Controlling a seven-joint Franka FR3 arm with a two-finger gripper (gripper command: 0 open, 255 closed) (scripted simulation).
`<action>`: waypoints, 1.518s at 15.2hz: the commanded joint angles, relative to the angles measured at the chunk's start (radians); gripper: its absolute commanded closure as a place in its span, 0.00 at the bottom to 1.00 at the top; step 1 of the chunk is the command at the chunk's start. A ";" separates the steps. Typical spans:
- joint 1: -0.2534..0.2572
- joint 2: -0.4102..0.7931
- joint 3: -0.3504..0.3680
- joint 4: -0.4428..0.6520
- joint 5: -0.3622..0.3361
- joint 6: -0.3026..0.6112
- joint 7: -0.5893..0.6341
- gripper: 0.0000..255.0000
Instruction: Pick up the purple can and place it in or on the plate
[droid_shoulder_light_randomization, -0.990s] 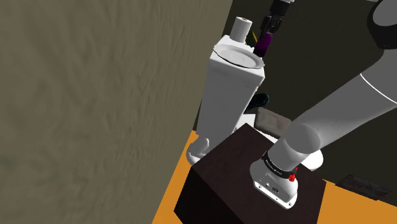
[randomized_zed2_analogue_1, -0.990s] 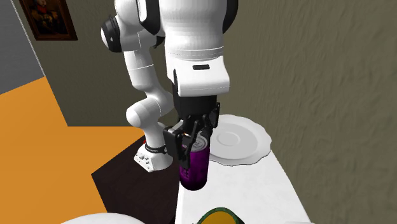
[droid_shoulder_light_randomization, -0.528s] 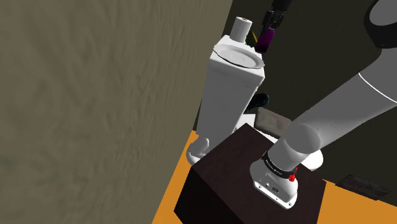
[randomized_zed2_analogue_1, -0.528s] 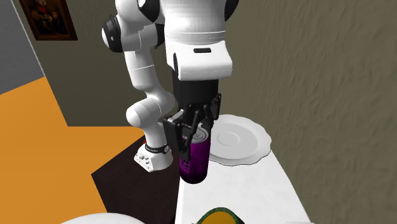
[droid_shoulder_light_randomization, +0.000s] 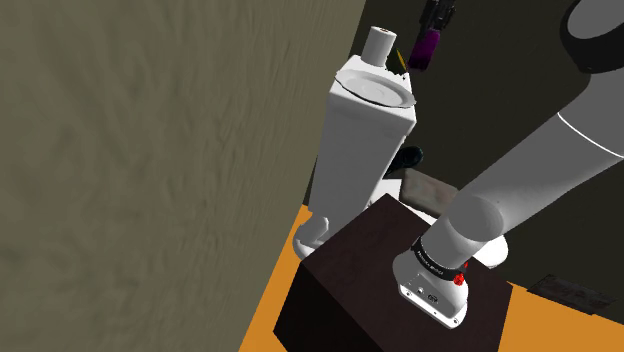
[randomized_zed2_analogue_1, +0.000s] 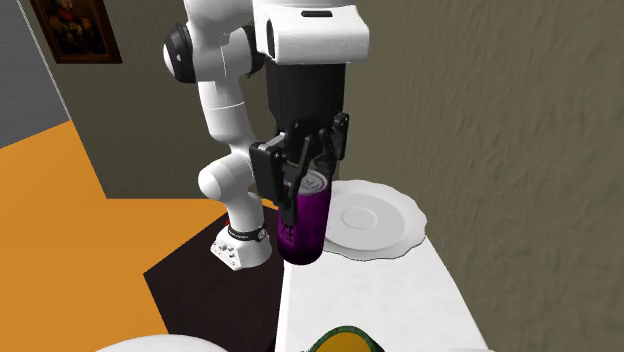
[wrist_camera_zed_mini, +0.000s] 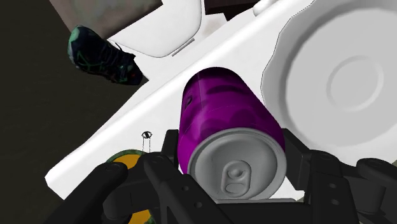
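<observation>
while the fingers (randomized_zed2_analogue_1: 303, 170) are clenched on the upper part of the purple can (randomized_zed2_analogue_1: 303, 225), one on each side just under its silver lid, the can hangs in the air over the white tabletop (randomized_zed2_analogue_1: 370, 300), clear of the surface. its long axis is nearly upright and runs along the fingers, with the lid toward the hand, as the wrist view shows (wrist_camera_zed_mini: 222, 121).

the can hangs above the long edge of the tabletop that is away from the wall. the plate (randomized_zed2_analogue_1: 395, 225) lies at the end of the tabletop nearest to the robot's stand, more to the wall-side corner. so, from the can, the plate is to the side, toward the wall, and a little toward the stand. in the wrist view its rim (wrist_camera_zed_mini: 299, 95) is just beside the can.

i judge that the coming move is a short sideways carry over the plate and then a straight descent. the room between them looks free. a white roll (droid_shoulder_light_randomization: 380, 42) stands at the far end, and a yellow and green thing (randomized_zed2_analogue_1: 345, 340) lies there also, both well apart from this path. the plate's rim reaches close to the tabletop's edges, so the can should come down on the flat middle.
</observation>
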 joint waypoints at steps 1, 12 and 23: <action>-0.001 0.018 -0.004 0.045 0.007 -0.029 -0.006 1.00; 0.079 -0.084 0.136 0.029 -0.008 -0.116 0.209 1.00; 0.132 -0.159 0.252 -0.070 0.004 -0.096 0.383 1.00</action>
